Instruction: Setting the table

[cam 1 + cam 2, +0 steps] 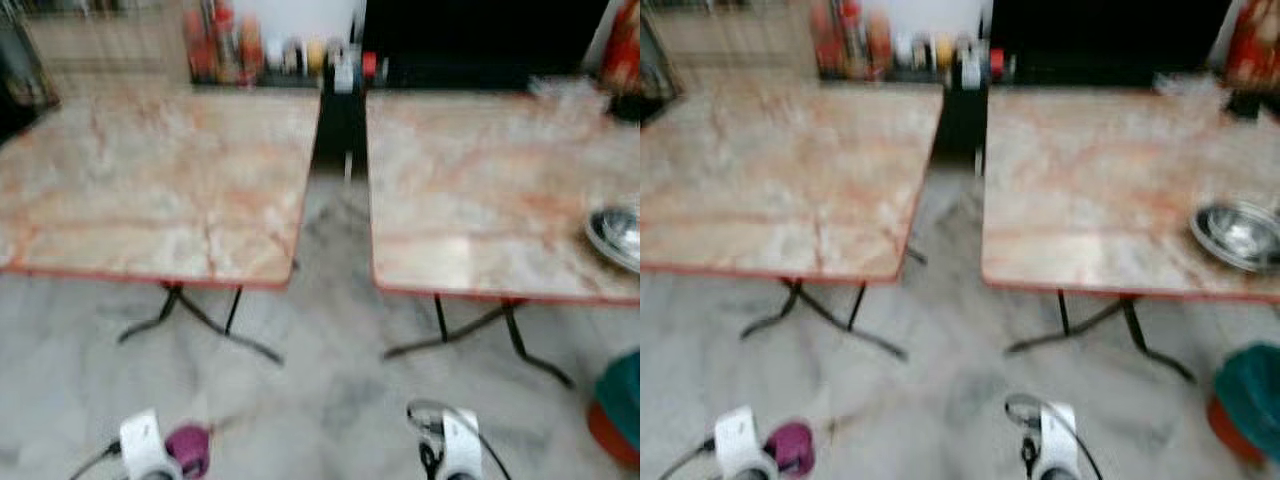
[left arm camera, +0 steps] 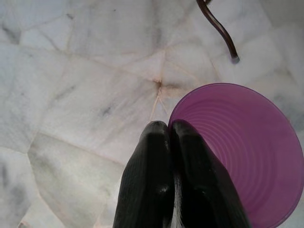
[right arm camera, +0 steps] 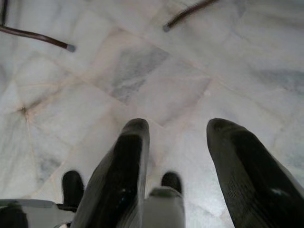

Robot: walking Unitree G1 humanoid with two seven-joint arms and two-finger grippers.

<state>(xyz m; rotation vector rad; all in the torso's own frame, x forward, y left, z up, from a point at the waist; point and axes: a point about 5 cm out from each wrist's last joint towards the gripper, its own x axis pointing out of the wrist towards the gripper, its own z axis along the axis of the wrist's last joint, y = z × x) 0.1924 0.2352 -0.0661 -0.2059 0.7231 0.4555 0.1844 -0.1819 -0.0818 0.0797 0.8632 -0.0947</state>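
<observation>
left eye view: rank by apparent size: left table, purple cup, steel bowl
1. left table, by far.
2. steel bowl, cut by the frame edge.
3. purple cup, pinched in the left gripper. The last two look alike; unsure.

Two marble-patterned tables on a pale marble floor

A left tabletop (image 1: 160, 180) and a right tabletop (image 1: 500, 190), both pinkish with red edges, stand side by side on dark metal legs (image 1: 200, 320), a narrow gap between them. The grey-veined floor (image 1: 330, 400) runs beneath. Blurred bottles (image 1: 225, 45) line the far wall beside a dark opening (image 1: 480, 35).
</observation>
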